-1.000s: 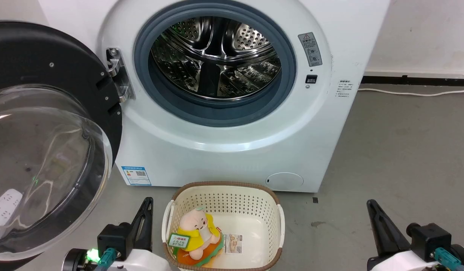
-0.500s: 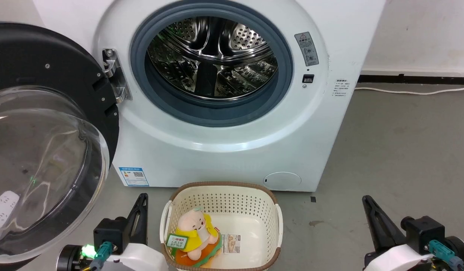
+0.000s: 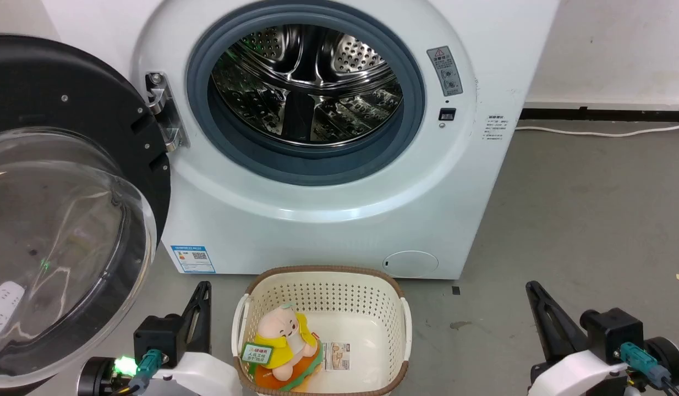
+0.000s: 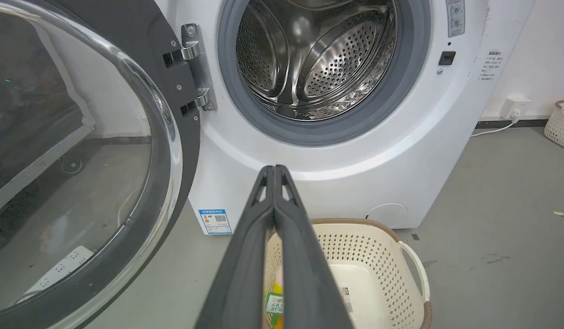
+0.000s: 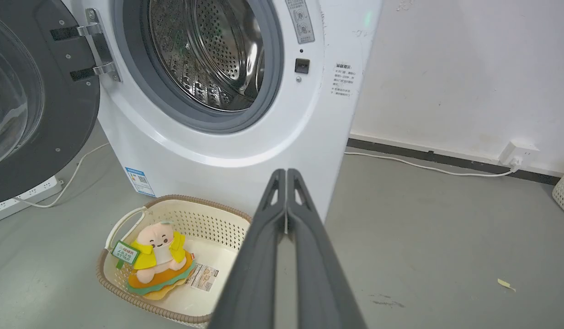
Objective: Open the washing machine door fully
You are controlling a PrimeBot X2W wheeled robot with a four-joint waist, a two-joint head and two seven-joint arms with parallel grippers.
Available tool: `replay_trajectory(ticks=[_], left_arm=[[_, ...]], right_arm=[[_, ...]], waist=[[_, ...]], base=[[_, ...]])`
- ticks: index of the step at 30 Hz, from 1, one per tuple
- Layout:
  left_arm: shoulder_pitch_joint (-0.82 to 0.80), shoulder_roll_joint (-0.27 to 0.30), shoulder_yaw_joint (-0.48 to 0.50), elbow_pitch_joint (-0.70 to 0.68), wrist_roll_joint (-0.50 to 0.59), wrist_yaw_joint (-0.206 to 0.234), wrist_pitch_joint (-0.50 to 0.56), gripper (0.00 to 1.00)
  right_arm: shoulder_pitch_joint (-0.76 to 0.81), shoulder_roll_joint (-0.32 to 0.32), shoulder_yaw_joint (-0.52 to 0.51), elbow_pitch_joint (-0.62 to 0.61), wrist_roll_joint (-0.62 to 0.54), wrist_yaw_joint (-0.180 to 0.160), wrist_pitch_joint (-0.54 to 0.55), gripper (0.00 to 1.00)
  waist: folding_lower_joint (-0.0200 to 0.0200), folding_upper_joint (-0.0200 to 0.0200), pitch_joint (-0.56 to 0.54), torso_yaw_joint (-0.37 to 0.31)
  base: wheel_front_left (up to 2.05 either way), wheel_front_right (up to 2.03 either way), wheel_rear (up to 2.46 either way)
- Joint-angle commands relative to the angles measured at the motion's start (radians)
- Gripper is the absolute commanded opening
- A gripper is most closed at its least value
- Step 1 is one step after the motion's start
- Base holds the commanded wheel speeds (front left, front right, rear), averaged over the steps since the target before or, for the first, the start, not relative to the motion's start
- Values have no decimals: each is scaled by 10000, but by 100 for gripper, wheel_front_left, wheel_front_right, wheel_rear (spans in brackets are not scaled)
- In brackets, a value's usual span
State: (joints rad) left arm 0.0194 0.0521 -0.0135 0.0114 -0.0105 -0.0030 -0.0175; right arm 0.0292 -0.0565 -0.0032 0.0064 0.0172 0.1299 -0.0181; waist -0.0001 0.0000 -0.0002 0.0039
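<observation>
Left of the left claw [image 3: 204,288]: washing machine door [image 3: 70,99]

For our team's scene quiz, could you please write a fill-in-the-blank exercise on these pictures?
In the head view, the washing machine door stands swung open to the ____ of the steel drum.
The plush toy lies inside the cream ____.
The left gripper and the right gripper both have their jaws ____.
Missing: left; basket; shut.

The washing machine door [image 3: 70,82] runs off the head view's left edge, the washing machine [image 3: 328,236] off its top. The blue label [image 3: 192,259] carries print too small to read.
</observation>
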Motion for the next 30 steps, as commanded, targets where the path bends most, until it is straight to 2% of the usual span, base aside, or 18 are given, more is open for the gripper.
replay_trajectory(ticks=[1, 30], left_arm=[[-166, -10, 68, -66, 55, 17, 58, 0], [-194, -18, 135, -114, 105, 30, 175, 0]], right_arm=[[-219, 59, 15, -54, -78, 7, 63, 0], [-292, 63, 32, -64, -172, 8, 181, 0]], waist=[[1, 0, 1, -8], [1, 0, 2, -39]], base=[[0, 0, 0], [0, 0, 0]])
